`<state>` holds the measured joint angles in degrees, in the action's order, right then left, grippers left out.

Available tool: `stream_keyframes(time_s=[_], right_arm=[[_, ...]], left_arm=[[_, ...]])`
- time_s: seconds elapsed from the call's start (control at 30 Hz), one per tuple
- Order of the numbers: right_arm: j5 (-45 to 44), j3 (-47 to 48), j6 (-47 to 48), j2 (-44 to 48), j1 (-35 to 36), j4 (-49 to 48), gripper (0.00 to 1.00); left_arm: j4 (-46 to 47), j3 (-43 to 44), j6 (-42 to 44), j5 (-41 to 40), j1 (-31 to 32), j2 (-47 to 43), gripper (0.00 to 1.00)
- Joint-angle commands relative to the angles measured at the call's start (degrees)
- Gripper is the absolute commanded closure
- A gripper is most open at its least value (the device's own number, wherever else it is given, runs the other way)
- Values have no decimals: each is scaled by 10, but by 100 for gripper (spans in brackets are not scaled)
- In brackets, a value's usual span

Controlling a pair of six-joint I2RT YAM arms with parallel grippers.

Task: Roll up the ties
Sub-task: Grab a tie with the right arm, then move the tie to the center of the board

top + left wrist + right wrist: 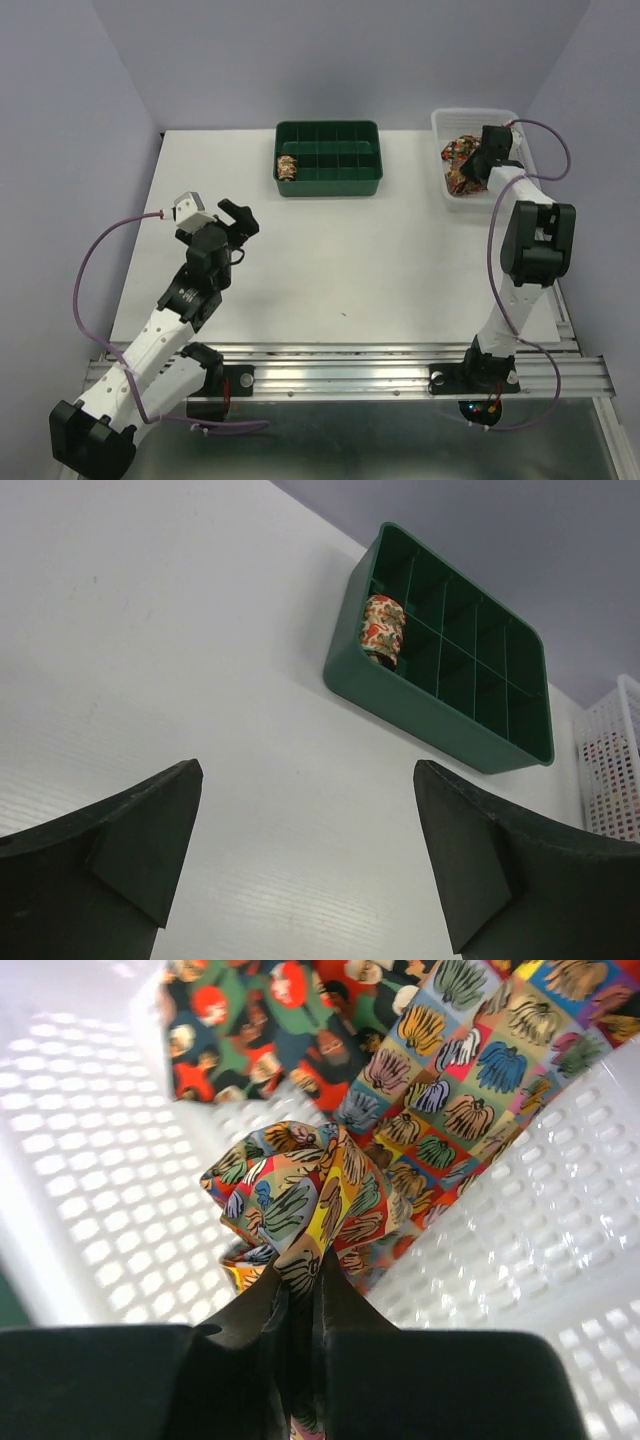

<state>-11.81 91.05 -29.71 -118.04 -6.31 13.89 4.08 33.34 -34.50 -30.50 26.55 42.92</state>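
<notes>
Right now the right pincer (305, 1295) is clamped together on a bunched fold of the patchwork-print fabric necktie (300, 1195), gold, orange and dark panels. The fold sticks out straight ahead of its tips. Beyond the fold the strip runs on away from the pincer, up and to its right, so the long axis points roughly forward from the grip; where the tie ends is out of view. Past it, to the pincer's forward left, lies a second fabric tie with a face print on dark green (260, 1020). Both sit inside the white perforated plastic basket (90, 1160), whose walls close in on either side of the pincer.

The left pincer (308, 775) has its fingers wide apart and holds nothing, hovering over bare white tabletop (150, 630). Ahead of it and to its right sits the dark green plastic divider tray (420, 705), one small rolled patterned tie (383, 630) lying on its side in the compartment nearest the pincer.

Judgement: the right arm owns the next move, lifting the tie out toward the tabletop; the left arm is well apart from the basket.
</notes>
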Motion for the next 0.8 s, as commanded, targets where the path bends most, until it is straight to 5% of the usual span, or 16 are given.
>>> stream_keyframes(time_s=[0.0, 0.3, 0.4, 0.5, 0.6, 0.7, 0.73, 0.77], right_arm=[[45, -72, 6, 144, -3, -112, 99], [199, -177, 40, 408, 80, -141, 98], [261, -193, 59, 457, 140, -101, 84], [339, -244, 78, 489, 204, -118, 80], [362, -318, 75, 516, 209, -106, 51], [231, -397, 35, 548, 209, -82, 23], [161, -435, 15, 566, 209, -64, 0], [130, -454, -1, 575, 209, -57, 0]], left_arm=[[23, -6, 8, -4, -2, -10, 1], [9, -26, -17, 40, -3, -43, 1], [8, -41, -36, 68, -3, -62, 1], [4, -50, -47, 84, -3, -77, 1], [-19, -46, -52, 90, -3, -85, 1], [-40, -43, -58, 92, -3, -91, 1], [-40, -45, -59, 96, -3, -93, 1], [-40, -49, -60, 99, -3, -93, 1]])
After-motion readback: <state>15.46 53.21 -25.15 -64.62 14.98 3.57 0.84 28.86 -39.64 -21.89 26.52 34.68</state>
